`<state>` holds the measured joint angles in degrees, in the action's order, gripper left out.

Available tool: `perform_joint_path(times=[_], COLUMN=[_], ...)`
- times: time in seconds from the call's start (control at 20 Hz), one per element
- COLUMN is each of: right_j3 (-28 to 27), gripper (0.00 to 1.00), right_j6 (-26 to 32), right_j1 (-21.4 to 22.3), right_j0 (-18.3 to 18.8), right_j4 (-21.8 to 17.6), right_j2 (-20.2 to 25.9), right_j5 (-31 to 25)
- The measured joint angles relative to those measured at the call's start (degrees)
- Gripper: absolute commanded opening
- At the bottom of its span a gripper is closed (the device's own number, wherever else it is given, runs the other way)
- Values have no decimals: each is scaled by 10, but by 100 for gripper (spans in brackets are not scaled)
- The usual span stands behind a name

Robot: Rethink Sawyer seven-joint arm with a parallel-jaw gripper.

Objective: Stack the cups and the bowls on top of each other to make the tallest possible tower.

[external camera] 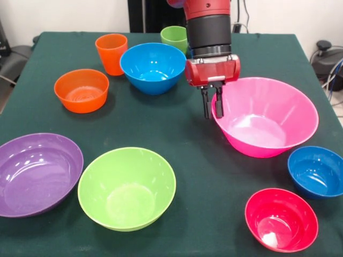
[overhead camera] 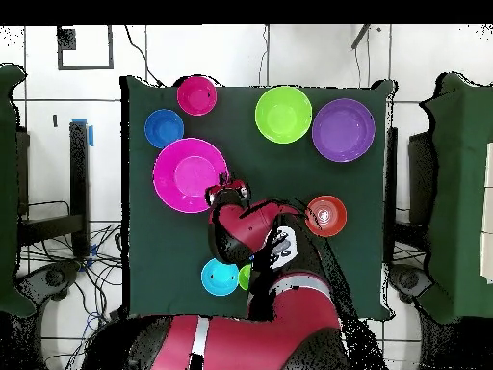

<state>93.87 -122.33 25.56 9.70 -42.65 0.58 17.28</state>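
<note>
- Gripper (external camera: pixel 212 107): red body, two dark fingers pointing down, set close with a narrow gap between them; it hangs at the left rim of the huge pink bowl (external camera: pixel 268 118), as the front view shows it.
- Huge pink bowl: upright, empty, immediately right of the fingertips in the front view; whether the fingers touch its rim cannot be told.
- Large blue bowl (external camera: pixel 153 67): upright, behind and left of the gripper, near it.
- Light green cup (external camera: pixel 174 37): behind the large blue bowl, partly hidden by the arm (external camera: pixel 208 27).
- Orange cup (external camera: pixel 111 52): upright, just left of the large blue bowl.
- Orange bowl (external camera: pixel 81 90): left of the gripper, well apart.
- Purple bowl (external camera: pixel 37 174): at the near left edge of the green tablecloth (external camera: pixel 187 155).
- Lime green bowl (external camera: pixel 127 187): just beside the purple bowl, in front of the gripper.
- Small red bowl (external camera: pixel 281 219): near right corner.
- Small blue bowl (external camera: pixel 316 171): between the red bowl and the pink bowl, close to both.
</note>
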Motion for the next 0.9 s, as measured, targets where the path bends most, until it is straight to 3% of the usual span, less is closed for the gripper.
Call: perform_joint_path(times=[0.55, 0.7, 0.9], right_j3=[1, 10, 23], gripper=[0, 0, 0], right_j6=[0, 0, 1], right_j1=[7, 29, 61], right_j0=[10, 51, 158], right_j4=[-3, -6, 23], right_j2=[13, 64, 183], right_j5=[-5, -43, -169])
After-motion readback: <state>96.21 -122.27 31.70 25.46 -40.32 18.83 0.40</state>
